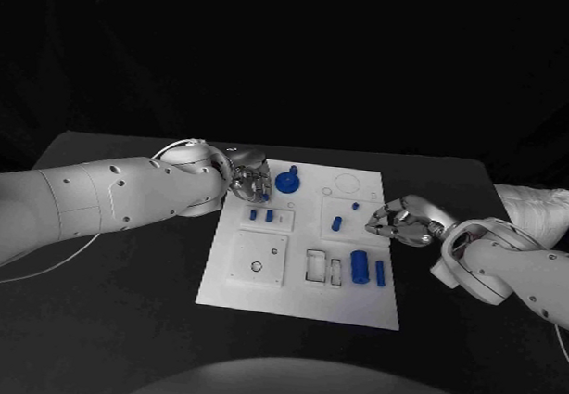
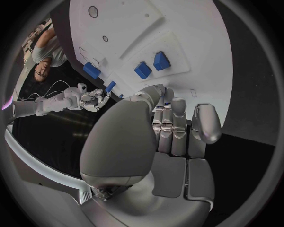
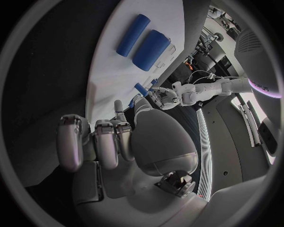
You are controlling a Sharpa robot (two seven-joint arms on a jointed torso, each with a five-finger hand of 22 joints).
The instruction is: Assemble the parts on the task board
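Head view: white task board [image 1: 300, 291] sits mid-bench, black bench [image 1: 113, 312] open on every side of it. My left hand [image 1: 249, 180] hangs over the board's far-left corner, right beside the blue round knob part [image 1: 288, 181]. Fingers curled in; can't tell whether it touches or holds anything. My right hand [image 1: 403, 219] is at the board's right edge, about mid-length, fingers curled in too, and I can't tell if anything sits between them.

Parts on the board: two small blue blocks [image 1: 261, 215] side by side just near-side of my left hand, a small blue peg [image 1: 337, 224] between the two hands, a tiny blue piece [image 1: 355, 205] just beyond it. Near-right area has a fat blue cylinder [image 1: 360, 262] and a slim blue bar [image 1: 381, 273] lying parallel, close but apart. Near-left is a raised white square plate [image 1: 260, 256] with a small hole; between it and the cylinder, rectangular slots [image 1: 317, 265].

Left wrist view: my left hand [image 2: 172, 127] with fingers folded down together, the two blocks [image 2: 151, 65] just past the fingertips.

Right wrist view: cylinder [image 3: 151, 50] and bar [image 3: 132, 35] lie ahead of my right hand [image 3: 112, 142], nothing between.

Near edge of the board and the bench in front of it are open.
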